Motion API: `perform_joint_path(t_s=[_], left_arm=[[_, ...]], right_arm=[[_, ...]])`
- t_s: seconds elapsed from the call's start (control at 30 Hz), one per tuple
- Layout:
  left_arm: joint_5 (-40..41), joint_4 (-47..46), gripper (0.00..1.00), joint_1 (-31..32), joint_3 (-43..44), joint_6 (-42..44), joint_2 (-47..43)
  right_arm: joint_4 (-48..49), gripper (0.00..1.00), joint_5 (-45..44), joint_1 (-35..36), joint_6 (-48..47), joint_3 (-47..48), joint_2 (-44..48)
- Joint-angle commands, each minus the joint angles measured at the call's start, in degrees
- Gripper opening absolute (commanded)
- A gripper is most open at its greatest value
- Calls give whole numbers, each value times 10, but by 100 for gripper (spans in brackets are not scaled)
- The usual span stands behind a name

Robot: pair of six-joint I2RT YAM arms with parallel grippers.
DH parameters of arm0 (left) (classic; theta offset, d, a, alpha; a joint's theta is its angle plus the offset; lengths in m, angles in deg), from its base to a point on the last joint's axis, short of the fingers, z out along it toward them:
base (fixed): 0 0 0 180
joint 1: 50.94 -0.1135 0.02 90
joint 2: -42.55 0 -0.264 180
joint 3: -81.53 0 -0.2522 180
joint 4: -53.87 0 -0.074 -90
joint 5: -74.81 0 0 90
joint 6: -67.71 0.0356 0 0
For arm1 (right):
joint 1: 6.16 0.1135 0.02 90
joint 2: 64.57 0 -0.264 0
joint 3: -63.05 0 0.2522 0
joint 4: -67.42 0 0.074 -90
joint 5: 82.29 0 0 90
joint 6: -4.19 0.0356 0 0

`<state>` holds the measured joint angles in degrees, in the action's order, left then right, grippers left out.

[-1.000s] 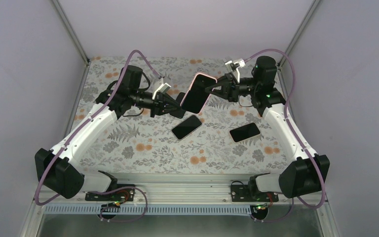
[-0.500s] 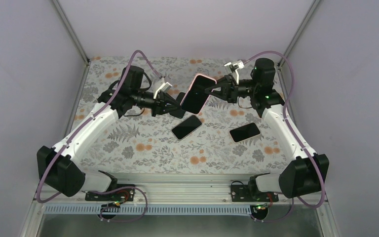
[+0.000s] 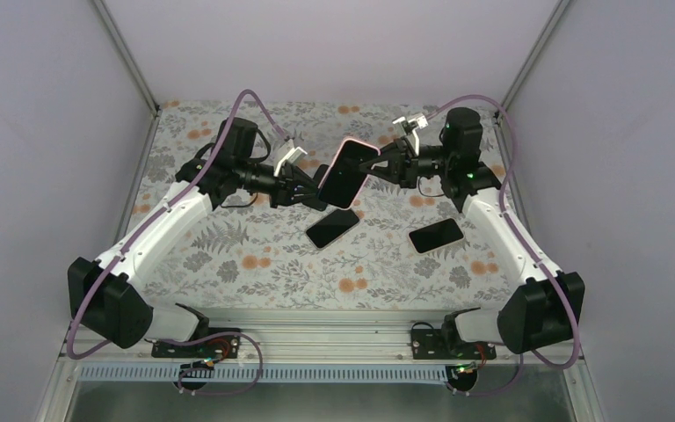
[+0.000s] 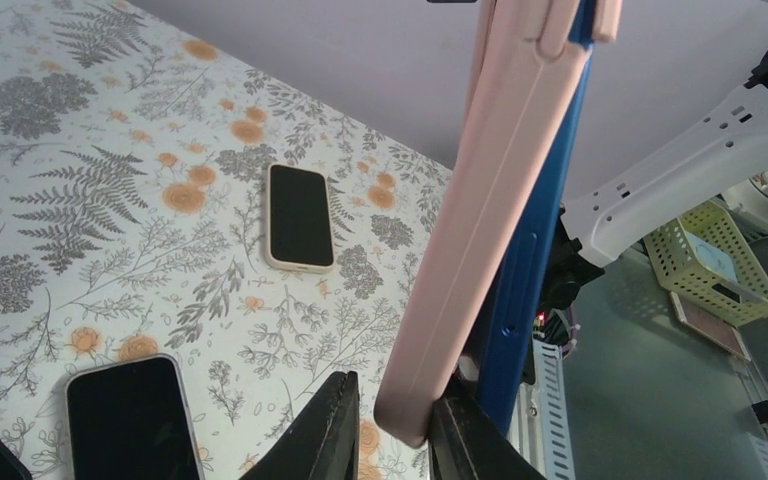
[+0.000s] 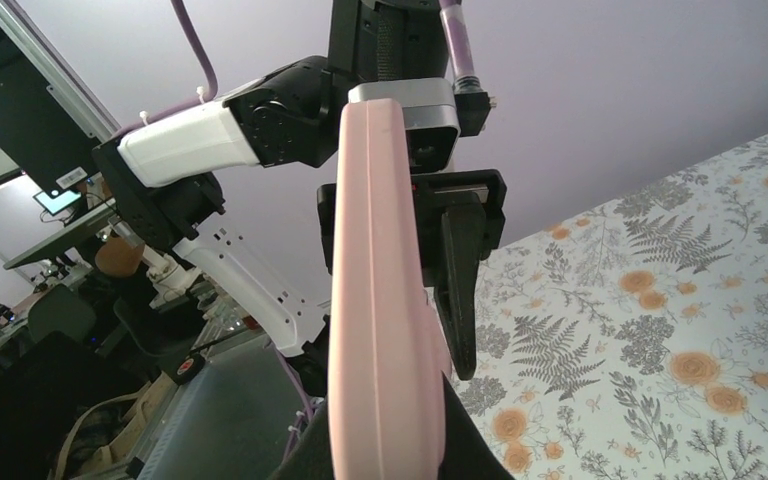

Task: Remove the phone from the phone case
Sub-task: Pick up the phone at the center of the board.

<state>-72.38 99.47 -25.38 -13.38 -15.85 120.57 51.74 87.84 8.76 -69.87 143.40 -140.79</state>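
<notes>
Fingers on our right point(image 5: 465, 445) clench the case point(image 5: 375, 300); only our left wrist view shows the phone point(image 4: 535, 230) blue-sided, left fingers point(image 4: 335, 435) astride, grip unclear.

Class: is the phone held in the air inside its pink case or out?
Inside, at least partly: the blue phone sits edge-on within the pink case, held aloft.

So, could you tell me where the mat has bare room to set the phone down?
The widest bare patch is the near strip of mat, between the two loose phones and the rail. The far edge by the back wall is bare too. The centre is crowded: the right pincer holds the cased phone there, the left pincer astride its edge.
</notes>
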Motion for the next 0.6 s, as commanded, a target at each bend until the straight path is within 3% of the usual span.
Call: perform_joint_path(t_s=[0.0,0.57], left_arm=[[3,-69,18,-5,23,-7,3],[-43,-86,20,15,42,-12,13]], right_arm=[[-19,4,115,46,-1,-16,5],[-32,4,90,93,-29,-32,-33]])
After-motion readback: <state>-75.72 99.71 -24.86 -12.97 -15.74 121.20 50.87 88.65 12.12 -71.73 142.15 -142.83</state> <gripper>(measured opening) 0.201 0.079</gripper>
